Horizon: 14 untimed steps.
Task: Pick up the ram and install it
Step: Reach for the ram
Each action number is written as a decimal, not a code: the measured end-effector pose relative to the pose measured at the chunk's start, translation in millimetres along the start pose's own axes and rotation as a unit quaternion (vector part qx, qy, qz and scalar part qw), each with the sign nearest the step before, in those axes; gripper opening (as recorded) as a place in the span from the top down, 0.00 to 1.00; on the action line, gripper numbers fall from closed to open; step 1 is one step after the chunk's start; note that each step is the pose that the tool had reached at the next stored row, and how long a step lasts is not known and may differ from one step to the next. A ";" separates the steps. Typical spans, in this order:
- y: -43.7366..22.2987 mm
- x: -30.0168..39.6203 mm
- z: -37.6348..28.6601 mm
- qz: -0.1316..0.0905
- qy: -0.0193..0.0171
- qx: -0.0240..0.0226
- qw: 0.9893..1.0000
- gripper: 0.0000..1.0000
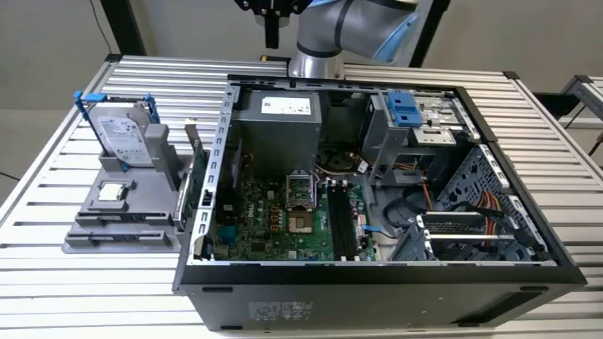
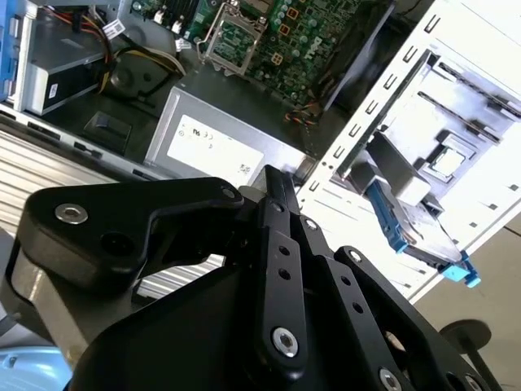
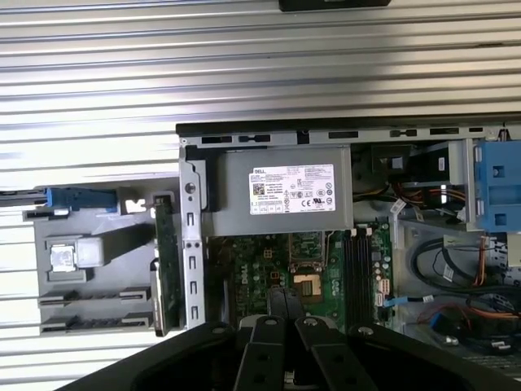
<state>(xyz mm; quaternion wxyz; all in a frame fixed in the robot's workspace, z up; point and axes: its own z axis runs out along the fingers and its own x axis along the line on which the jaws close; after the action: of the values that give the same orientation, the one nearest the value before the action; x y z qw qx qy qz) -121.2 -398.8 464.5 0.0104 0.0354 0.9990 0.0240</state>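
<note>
Barely begun — the ram (image 3: 162, 269) stands on edge in its grey holder (image 3: 89, 297) beside the computer case (image 3: 326, 129), the memory slots (image 3: 358, 269) look empty, and the hand (image 3: 283, 295) hovers above — narrow, holding nothing.

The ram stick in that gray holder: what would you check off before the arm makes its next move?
1. Ram standing on edge in the gray holder beside the case: ok.
2. Gripper empty: ok.
3. Gripper open for a grasp: not ok, shut.
4. Gripper close to the ram: not ok, it hangs high and apart from it.
5. Black memory slots free: ok, they look empty.
6. Slot latches open: cannot tell.
</note>
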 end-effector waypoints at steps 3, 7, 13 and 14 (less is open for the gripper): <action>0.1 0.0 -0.9 0.000 0.000 0.000 1.000 1.00; 0.1 0.0 -2.2 0.000 0.000 0.000 1.000 1.00; -0.4 0.0 -2.5 0.000 0.000 0.000 1.000 1.00; -0.9 0.2 -2.6 0.000 0.000 0.000 1.000 1.00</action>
<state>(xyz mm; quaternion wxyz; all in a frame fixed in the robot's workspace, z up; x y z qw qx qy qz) -121.5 -399.7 467.0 0.0103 0.0354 0.9990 0.0240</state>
